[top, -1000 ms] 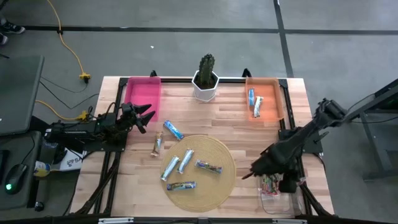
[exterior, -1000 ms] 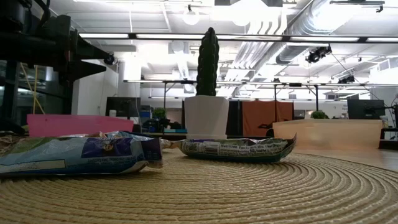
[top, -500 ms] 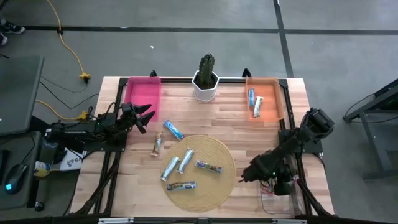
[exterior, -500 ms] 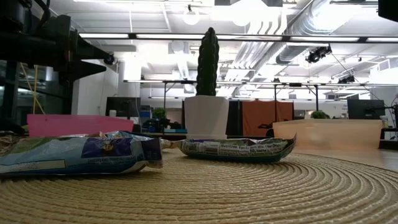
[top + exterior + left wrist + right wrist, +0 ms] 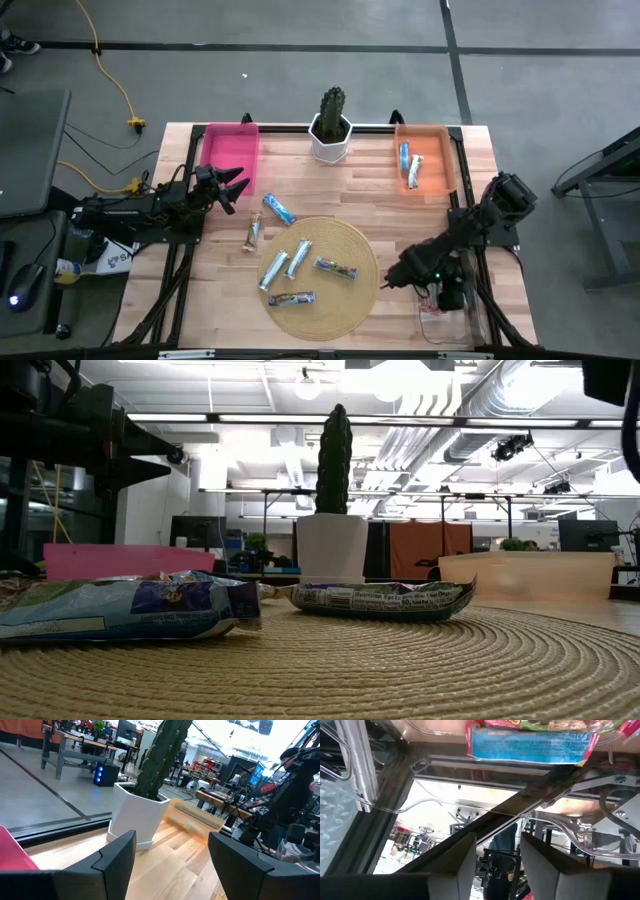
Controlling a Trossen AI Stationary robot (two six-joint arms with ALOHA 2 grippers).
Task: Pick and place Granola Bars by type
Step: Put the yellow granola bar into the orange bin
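Hovering near the table's [image 5: 470, 150] right front corner, the right gripper [image 5: 392, 282] is showing parted, empty fingers. The left gripper [image 5: 238, 190] is waiting wide open beside the pink bin [image 5: 231, 152]. Granola bars [image 5: 287, 262] are lying on the woven mat [image 5: 355, 245].

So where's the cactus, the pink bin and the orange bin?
cactus [image 5: 332, 104], high view, on the green stem above its white pot.
pink bin [image 5: 231, 155], high view, on the bare floor of the bin.
orange bin [image 5: 436, 158], high view, on the bare floor beside the bars.
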